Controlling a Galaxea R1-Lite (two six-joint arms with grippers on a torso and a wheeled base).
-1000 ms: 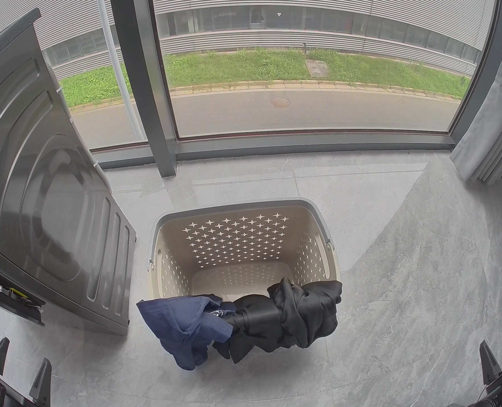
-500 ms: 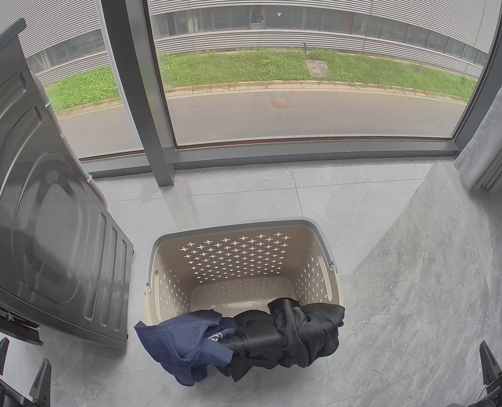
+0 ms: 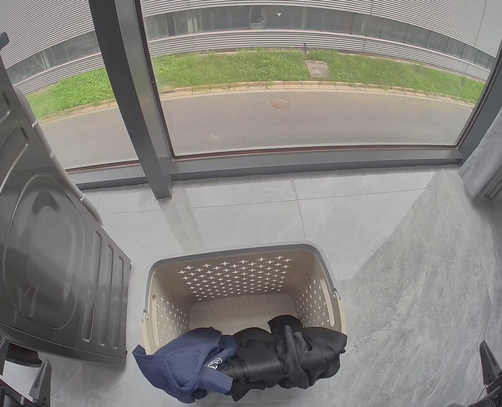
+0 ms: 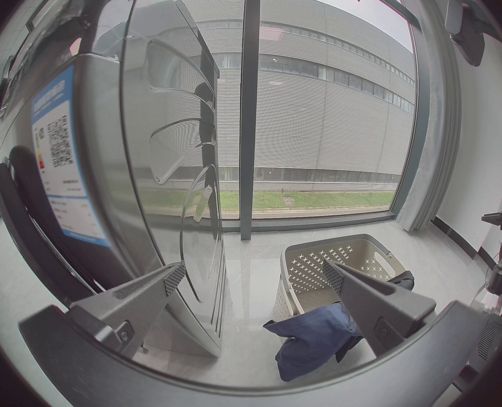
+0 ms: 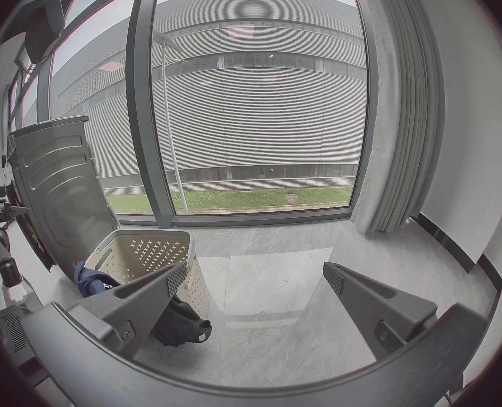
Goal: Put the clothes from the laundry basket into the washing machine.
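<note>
The left gripper [image 4: 252, 267] and right gripper [image 5: 253, 268] sit low with fingers spread, both empty. Between them, blue clothes [image 3: 183, 363] and black clothes [image 3: 287, 354] lie lengthwise, left to right, over the near rim of the laundry basket [image 3: 239, 252], beside the open washing machine door [image 3: 41, 244].

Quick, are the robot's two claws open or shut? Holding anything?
Left gripper: open, holding nothing.
Right gripper: open, holding nothing.

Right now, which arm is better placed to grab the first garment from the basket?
Probably left. The left gripper, open, sits nearer the blue garment hanging over the basket's near rim, and the washing machine stands open on that same side.
</note>
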